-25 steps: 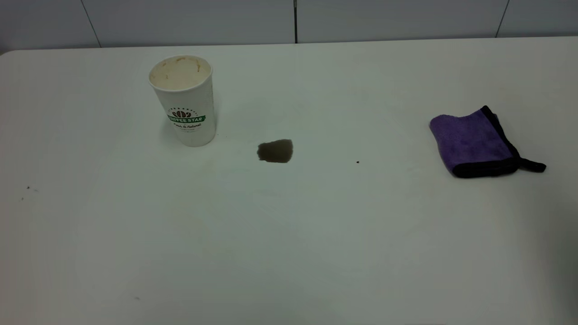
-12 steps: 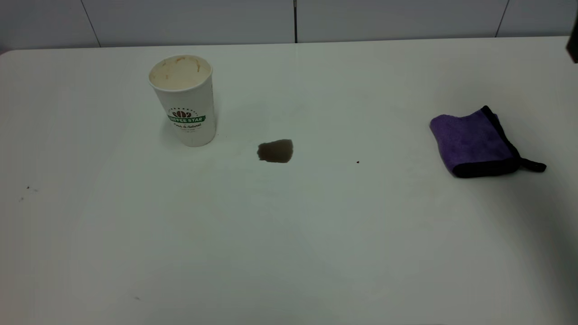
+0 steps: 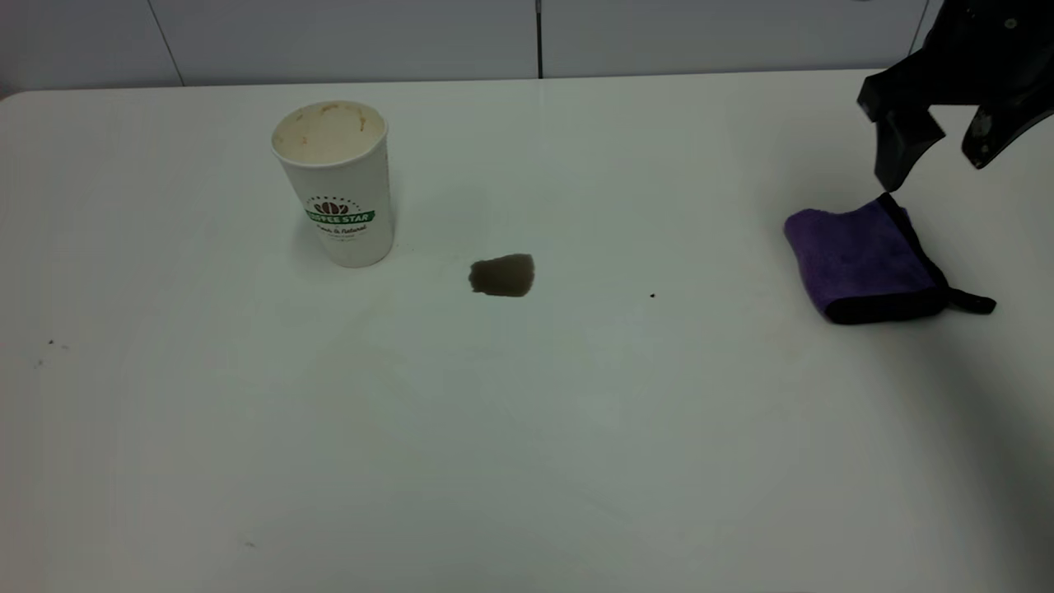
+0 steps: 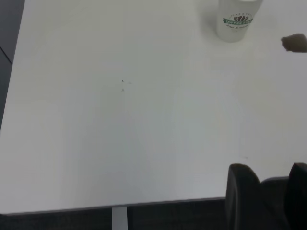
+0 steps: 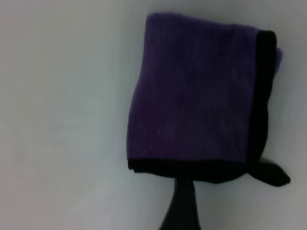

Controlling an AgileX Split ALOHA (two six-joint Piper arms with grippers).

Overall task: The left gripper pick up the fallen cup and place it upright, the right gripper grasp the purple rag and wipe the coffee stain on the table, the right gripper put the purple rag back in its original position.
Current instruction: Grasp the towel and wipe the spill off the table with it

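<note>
White and smooth, the table [image 3: 527,428] filled almost the whole exterior view, with pale wall panels behind its far edge.

At the upper right corner the right gripper [image 3: 935,152] hung in the air above the far end of the purple rag [image 3: 860,259], with its two black fingers spread wide and pointing down to the table. It did not touch the cloth. In the right wrist view one dark fingertip [image 5: 182,206] showed at the black-edged side of the rag [image 5: 196,91]; the other finger was out of that picture.

The left gripper [image 4: 268,196] was low at the near edge of the table in its own wrist view (only two dark finger stubs showed there), with a gap between them, well apart from everything.

The cup [image 3: 333,181] stood upright at the left part of the table. Its green band read "COFFEE STAR" under a brown bean logo; the small line below could not be read. Brown marks stained its inside.

The coffee stain [image 3: 502,275] lay just right of the cup, near it but apart. The rag lay flat far to the right, its short black loop tab [image 3: 972,303] pointing right.
</note>
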